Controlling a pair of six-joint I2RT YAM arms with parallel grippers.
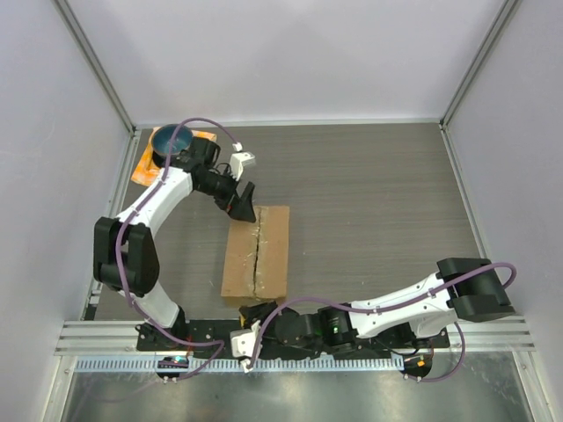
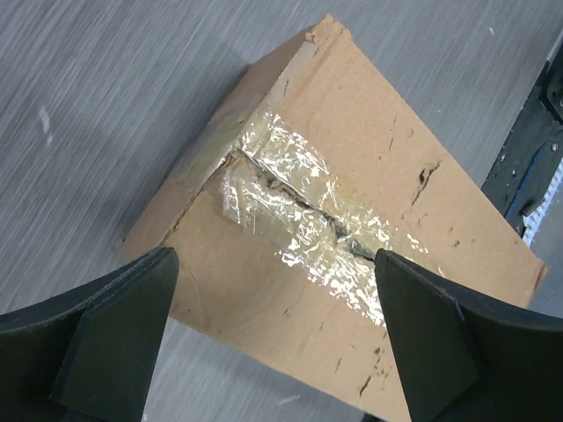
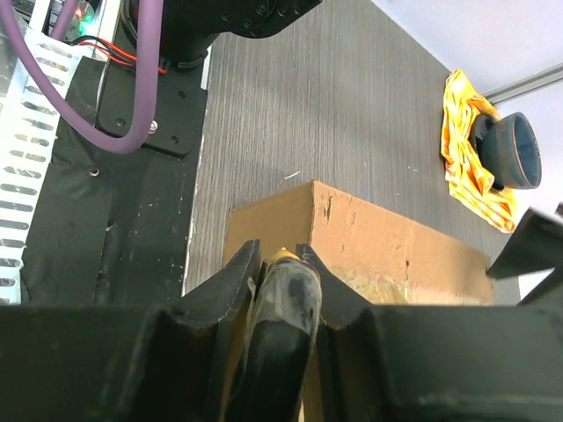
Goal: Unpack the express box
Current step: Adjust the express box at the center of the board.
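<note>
The express box [image 1: 257,253], a brown carton with shiny tape along its split top seam, lies mid-table. My left gripper [image 1: 243,207] hovers over the box's far end, jaws wide open and empty. In the left wrist view the box [image 2: 290,290] and its crinkled tape [image 2: 303,215] lie below the gripper [image 2: 274,264]. My right gripper [image 1: 255,314] is at the box's near end, shut on a black-handled tool with a yellow tip [image 3: 286,294]. In the right wrist view the gripper [image 3: 279,255] holds the tip against the near upper edge of the box [image 3: 387,242].
An orange cloth [image 1: 145,167] with a blue bowl [image 1: 171,141] lies at the far left corner, also in the right wrist view [image 3: 510,149]. The black base plate [image 3: 106,229] and white cable rail [image 1: 290,362] run along the near edge. Metal posts frame the table.
</note>
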